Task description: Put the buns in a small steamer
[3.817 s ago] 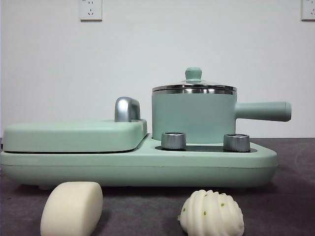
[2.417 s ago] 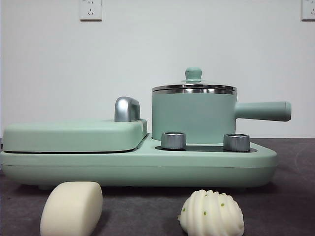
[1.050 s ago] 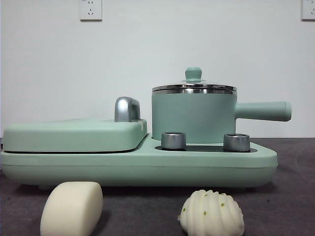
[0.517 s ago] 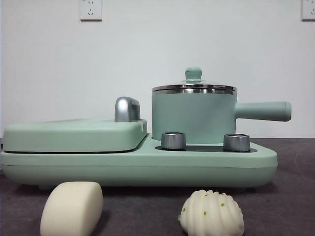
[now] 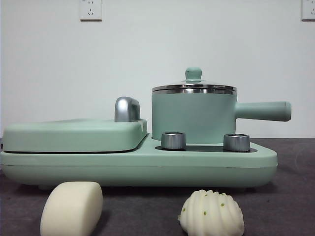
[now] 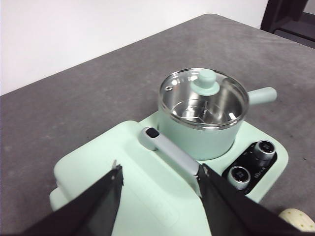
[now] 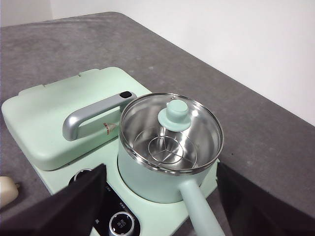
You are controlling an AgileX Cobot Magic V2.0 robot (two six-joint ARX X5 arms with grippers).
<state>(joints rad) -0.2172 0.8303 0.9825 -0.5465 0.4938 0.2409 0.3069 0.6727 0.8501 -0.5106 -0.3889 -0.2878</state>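
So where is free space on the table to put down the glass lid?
Bare grey table lies behind the griddle, and beyond the steamer toward the wall. In front it is crowded: the smooth bun and ridged bun sit close to the appliance base, with one gap between them.

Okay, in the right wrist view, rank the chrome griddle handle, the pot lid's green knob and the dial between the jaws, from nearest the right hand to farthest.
1. The steel control dial, on the base's black panel, just ahead of the open right hand.
2. The green knob, atop the round glass lid, farther out.
3. The chrome griddle handle, off to the side over the flat mint-green griddle; too close to the knob to call.
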